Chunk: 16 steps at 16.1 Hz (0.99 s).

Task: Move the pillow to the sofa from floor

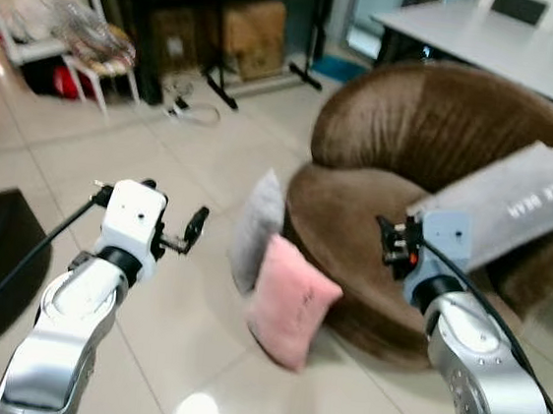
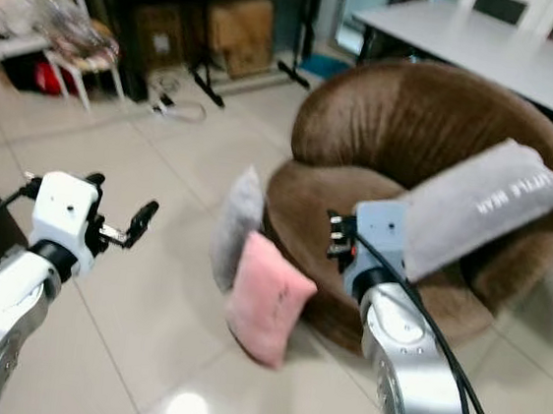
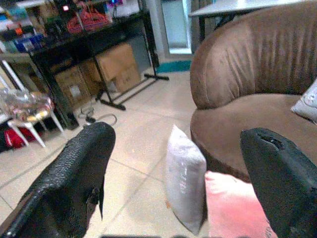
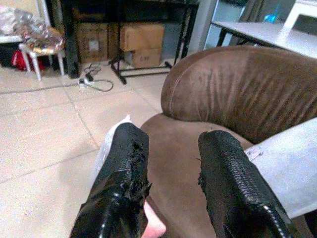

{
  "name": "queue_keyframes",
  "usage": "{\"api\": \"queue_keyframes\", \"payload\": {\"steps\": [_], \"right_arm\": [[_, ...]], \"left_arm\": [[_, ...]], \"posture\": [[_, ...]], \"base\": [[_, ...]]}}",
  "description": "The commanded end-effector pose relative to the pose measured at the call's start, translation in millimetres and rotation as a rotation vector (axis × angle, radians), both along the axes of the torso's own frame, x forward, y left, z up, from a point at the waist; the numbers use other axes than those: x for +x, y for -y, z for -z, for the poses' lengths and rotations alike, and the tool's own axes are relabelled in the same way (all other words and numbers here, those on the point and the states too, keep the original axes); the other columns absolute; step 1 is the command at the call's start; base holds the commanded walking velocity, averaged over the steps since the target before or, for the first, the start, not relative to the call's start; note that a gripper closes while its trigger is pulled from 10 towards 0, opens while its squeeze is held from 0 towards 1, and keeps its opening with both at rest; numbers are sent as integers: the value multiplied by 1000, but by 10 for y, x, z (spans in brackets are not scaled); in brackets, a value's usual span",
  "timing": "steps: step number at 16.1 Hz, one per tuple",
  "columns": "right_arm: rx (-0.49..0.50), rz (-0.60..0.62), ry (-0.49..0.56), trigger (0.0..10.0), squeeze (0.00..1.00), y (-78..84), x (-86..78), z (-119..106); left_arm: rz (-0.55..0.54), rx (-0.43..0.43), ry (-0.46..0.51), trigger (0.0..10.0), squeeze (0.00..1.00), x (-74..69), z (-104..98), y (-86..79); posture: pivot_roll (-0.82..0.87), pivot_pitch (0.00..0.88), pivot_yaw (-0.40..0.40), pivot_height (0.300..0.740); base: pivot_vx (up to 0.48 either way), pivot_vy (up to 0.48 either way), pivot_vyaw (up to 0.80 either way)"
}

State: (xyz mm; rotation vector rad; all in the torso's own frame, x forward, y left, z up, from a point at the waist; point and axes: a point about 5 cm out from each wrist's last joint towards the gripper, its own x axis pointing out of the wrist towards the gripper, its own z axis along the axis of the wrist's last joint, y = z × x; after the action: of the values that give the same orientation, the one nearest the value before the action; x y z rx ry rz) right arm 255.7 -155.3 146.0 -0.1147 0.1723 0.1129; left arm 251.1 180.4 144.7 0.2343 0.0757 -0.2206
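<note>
— Both arms are raised right in front of the head camera. From the head view, the left gripper (image 1: 195, 226) is over bare tile, fingers apart, holding nothing. The right gripper (image 1: 388, 240) is up by the front edge of the sofa (image 1: 443, 126); from here I cannot tell how its fingers stand.

— And the pillows?

— Two are on the floor (image 1: 145, 332), leaning against the sofa's base: a pink pillow (image 1: 291, 301) in front and a grey pillow (image 1: 257, 227) just behind, touching it. A third, a long grey cushion (image 1: 514, 202), already lies on the seat.

— What does the left wrist view give you?

— Its two fingers (image 3: 74, 183) are wide apart, with the grey and pink pillows framed between them, some way ahead.

— The right wrist?

— Fingers (image 4: 121, 183) apart with a clear gap, empty, looking over the seat.

— So how far along?

— Barely begun, I'd say: nothing grasped, both floor pillows still to be lifted.

— Which way do they lie?

— Each stands on edge, long axis roughly upright, tops tilted toward the sofa.
</note>
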Motion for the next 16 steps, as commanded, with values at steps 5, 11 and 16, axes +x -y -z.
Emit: {"api": "queue_keyframes", "payload": {"steps": [5,11,16], "right_arm": [[-9,48,6,10000,0,41,15,-20],[-73,108,137,10000,0,107,56,-224],[-84,88,146,10000,0,74,63,-234]], "left_arm": [[8,4,2,10000,0,22,-28,7],[10,7,6,10000,0,38,-40,8],[17,4,6,10000,0,45,-42,16]], "posture": [[-70,0,-1,740],[-66,0,-3,740],[-67,0,-2,740]], "base": [[277,0,0],[278,0,0],[274,0,0]]}}
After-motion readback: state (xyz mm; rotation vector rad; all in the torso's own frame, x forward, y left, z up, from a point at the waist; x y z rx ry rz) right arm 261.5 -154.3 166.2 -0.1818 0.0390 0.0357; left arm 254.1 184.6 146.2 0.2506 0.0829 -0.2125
